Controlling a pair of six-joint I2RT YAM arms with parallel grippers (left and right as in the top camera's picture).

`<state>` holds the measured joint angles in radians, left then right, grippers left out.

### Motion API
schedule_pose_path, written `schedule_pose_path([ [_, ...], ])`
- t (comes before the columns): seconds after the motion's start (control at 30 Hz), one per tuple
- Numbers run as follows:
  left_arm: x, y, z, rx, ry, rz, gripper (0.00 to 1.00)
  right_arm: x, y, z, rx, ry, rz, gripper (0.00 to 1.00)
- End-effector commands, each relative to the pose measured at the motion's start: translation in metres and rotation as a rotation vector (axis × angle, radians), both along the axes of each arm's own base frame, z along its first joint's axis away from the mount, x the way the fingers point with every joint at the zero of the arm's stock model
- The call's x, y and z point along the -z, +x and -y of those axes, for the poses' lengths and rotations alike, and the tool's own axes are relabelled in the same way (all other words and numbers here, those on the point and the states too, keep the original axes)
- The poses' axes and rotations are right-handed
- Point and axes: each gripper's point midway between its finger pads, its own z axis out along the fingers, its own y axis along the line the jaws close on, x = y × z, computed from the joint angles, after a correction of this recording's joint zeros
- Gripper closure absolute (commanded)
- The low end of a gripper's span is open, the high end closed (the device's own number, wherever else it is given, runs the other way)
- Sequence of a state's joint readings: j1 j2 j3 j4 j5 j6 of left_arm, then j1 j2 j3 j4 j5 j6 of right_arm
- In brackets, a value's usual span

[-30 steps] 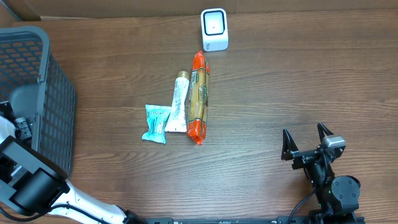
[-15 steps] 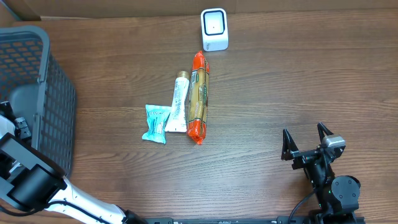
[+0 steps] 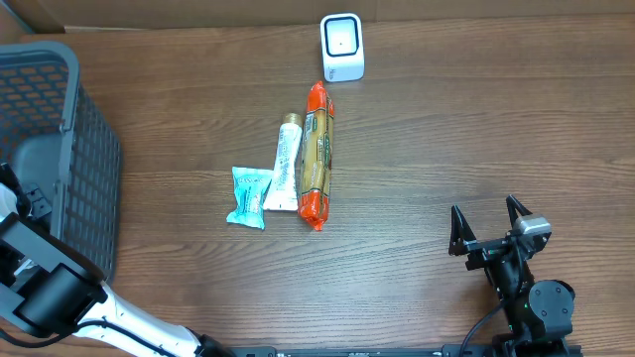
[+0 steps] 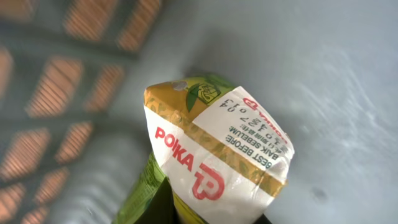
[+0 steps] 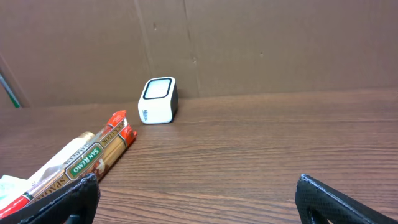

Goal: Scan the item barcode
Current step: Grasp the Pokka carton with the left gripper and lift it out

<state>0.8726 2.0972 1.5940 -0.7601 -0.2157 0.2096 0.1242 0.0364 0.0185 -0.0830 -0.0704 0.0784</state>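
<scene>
In the left wrist view, a white, yellow and green packet [image 4: 217, 149] with a red logo and a printed best-before date fills the frame. It sits inside the grey basket [image 4: 93, 74]. My left gripper [image 4: 211, 214] is shut on the packet's lower end, dark jaws pressed to both sides. No barcode shows on the facing side. The white scanner [image 3: 342, 47] stands at the table's far edge, also in the right wrist view [image 5: 158, 101]. My right gripper [image 3: 488, 226] rests open near the front right, with nothing between its fingers.
The grey mesh basket [image 3: 84, 149] takes up the left side, with my left arm [image 3: 30, 203] reaching into it. A spaghetti pack [image 3: 317, 154], a tube [image 3: 288, 162] and a teal packet [image 3: 248, 196] lie mid-table.
My left gripper has shut on the packet in the basket. The right arm and the items on the table have not moved.
</scene>
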Motion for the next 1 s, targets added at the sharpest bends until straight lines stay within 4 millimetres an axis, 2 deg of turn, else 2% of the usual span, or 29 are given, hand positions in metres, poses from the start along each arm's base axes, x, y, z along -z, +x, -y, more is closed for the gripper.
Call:
schedule_pose_path([
  [0.0,0.043,0.001,0.058,-0.082,-0.306,0.030,0.96,0.002,0.000,0.002,0.010,0.003,0.002,0.00],
  [0.1,0.009,0.006,0.052,-0.083,-0.304,0.032,0.96,0.002,0.000,0.002,0.010,0.003,0.002,0.00],
  [0.33,-0.099,0.026,0.034,-0.125,-0.217,0.164,0.96,0.002,0.000,0.002,0.010,0.003,0.002,0.00],
  [0.53,-0.192,0.040,0.039,-0.068,-0.122,0.351,0.96,0.002,0.000,0.002,0.010,0.003,0.003,0.00],
  [0.63,-0.242,0.049,0.053,-0.026,-0.092,0.496,0.96,0.002,0.000,0.002,0.010,0.003,0.002,0.00],
  [0.73,-0.295,0.056,0.077,0.059,-0.066,0.640,0.96,0.002,0.000,0.002,0.010,0.003,0.002,0.00],
  [0.87,-0.344,0.059,0.121,0.170,-0.034,0.743,0.96,0.002,0.000,0.002,0.010,0.003,0.002,0.00],
  [0.97,-0.368,0.062,0.160,0.267,-0.016,0.776,0.96,0.002,0.000,0.002,0.010,0.003,0.003,0.00],
])
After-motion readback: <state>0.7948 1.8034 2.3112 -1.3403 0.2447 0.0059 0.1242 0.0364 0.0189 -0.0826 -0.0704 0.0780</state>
